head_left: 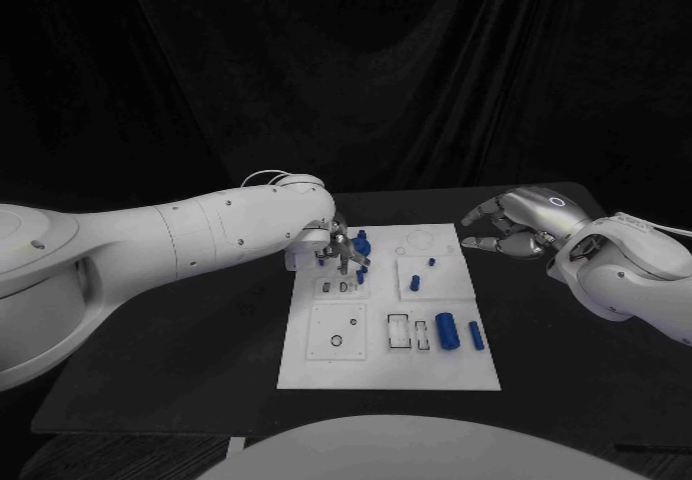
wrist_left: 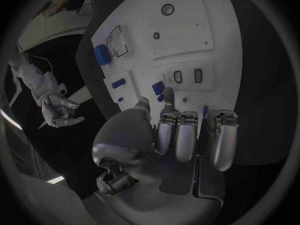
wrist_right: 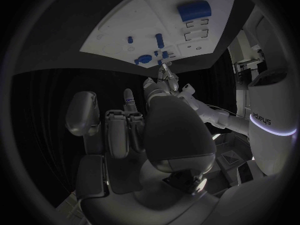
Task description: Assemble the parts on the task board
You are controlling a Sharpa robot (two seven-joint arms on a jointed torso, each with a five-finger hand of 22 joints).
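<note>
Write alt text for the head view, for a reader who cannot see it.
The robot's left silver hand reaches down over the far left part of the white rectangular task board on a black table, its fingers among small blue parts. The right silver hand hovers beyond the board's far right corner, holding nothing. Blue cylinders lie near the board's right edge.

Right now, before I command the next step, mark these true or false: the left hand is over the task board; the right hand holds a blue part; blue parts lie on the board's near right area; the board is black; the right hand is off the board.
1. The left hand is over the task board: true; its fingers reach down among small blue parts.
2. The right hand holds a blue part: false; it holds nothing.
3. Blue parts lie on the board's near right area: true.
4. The board is black: false; it is white, the table is black.
5. The right hand is off the board: true; it is beside the far right corner.
</note>
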